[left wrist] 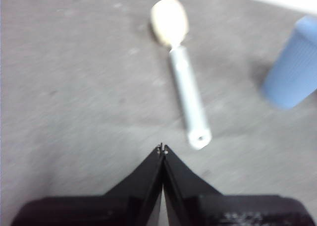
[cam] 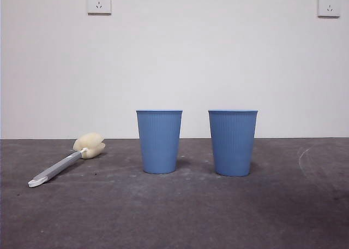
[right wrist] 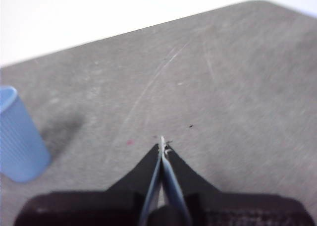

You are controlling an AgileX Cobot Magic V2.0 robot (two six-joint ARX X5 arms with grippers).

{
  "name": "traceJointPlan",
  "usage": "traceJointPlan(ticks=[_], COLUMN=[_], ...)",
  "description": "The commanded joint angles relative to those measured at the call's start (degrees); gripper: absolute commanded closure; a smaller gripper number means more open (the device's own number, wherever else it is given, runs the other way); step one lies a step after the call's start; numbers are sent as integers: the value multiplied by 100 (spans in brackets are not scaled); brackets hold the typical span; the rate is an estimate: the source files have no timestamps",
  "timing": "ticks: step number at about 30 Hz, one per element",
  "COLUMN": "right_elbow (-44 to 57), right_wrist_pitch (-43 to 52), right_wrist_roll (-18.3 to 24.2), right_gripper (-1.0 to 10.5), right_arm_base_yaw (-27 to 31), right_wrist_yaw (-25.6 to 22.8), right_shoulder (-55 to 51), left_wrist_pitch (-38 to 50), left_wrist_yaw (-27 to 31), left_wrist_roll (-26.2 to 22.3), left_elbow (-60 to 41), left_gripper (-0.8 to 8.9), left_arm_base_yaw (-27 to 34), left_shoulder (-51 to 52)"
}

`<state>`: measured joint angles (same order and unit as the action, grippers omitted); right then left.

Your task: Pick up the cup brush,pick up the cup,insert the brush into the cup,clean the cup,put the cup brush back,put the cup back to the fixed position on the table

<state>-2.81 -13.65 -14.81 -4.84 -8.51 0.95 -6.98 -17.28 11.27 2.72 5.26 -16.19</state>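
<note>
The desk [cam: 174,216] is filling the lower part of the front view, dark grey and scuffed, with bare surface nearest the camera. A little farther back, at the lower left of the frame, the cup brush [cam: 66,162] is lying flat, its white handle tip pointing toward the near left and its cream sponge head resting farther back and to the right. Behind that, near the middle of the frame, two blue ribbed tumblers are standing upright and apart. The cup [cam: 233,143] is standing right of centre, and the other blue tumbler [cam: 159,141] is standing just left of centre, between the cup and the brush. Farthest back, a white wall [cam: 174,58] is carrying two sockets [cam: 98,1] in the upper corners.

Neither arm is showing in the front view. In the left wrist view, the left tool [left wrist: 162,150] is hovering above the desk with its jaws pressed together and holding nothing, close to the brush's handle tip. In the right wrist view, the right tool [right wrist: 162,144] is likewise hanging over bare desk, jaws pressed together and empty, well apart from a blue tumbler at that picture's left edge.
</note>
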Motion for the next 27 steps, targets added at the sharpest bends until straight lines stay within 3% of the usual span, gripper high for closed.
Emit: traceJointPlan(ticks=[1,4,7,14,19,27], right_elbow=[37,-11,-280,-1473,-2481,-4065], right_wrist_pitch=[28,55,122,83,-555,-2686], right_wrist_roll=[-634,-671,-752,-682,-98,1462], right_gripper=[946,946,950,956,956,956], right_arm_base_yaw=[2,2,-2,-2,-2,-2], right_wrist_yaw=[15,116,623,1134,1904,2586], right_shoulder=[0,0,2,317,1016,2437], left_wrist_pitch=[35,-48,-490,-1478,-2350,-4214], left_wrist_yaw=[-175,-291,-289,-634,-866,-863], left_wrist_roll=[293,402,398,343,61,-870], left_elbow=[247,592,1095,2321,3097,4153], left_gripper=[820,821,821,821,821,821], left_arm_base_yaw=[15,7,7,7,7,7], left_shoulder=[-2,-39,-129,-540,-890,-1460])
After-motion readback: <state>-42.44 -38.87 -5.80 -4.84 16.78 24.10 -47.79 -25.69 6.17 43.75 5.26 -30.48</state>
